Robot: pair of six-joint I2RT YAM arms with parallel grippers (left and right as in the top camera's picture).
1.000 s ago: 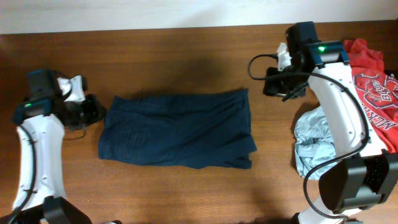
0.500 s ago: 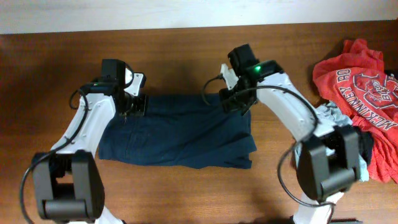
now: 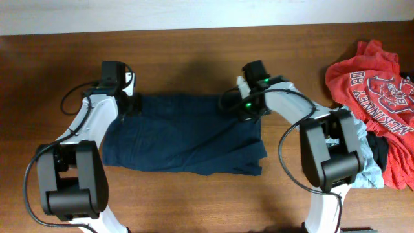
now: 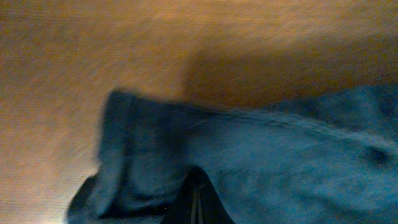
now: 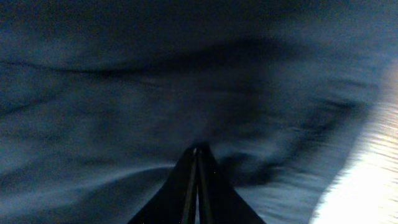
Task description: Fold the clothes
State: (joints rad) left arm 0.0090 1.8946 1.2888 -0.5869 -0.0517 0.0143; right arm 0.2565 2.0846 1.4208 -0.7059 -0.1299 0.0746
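A moment ago both my arms were raised over the far edge of the clothes [image 3: 184,133]. Now both have come down to the far edge of the garment, one at each far corner. My left gripper [image 3: 128,105] sits on the far left corner, and my right gripper [image 3: 250,110] on the far right corner.

Both grippers were partly spread and have now pressed together. In the left wrist view my left gripper [image 4: 196,206] has its fingers shut tight, with the navy cloth bunched and lifted around them, so I take that as a pinch on the hem. In the right wrist view my right gripper [image 5: 197,177] is also pressed to a thin line, with the fabric puckered around its tip. I judge it has a pinch of cloth too, though the dark blur makes that less certain.

The clothes lie spread flat on the counter [image 3: 194,52], the near edge untouched. The red shirt [image 3: 372,84] lies well off to the right of them.

For the task, this looks like reaching done and grasp made. Next I would lift the far edge and carry it over toward the near edge.
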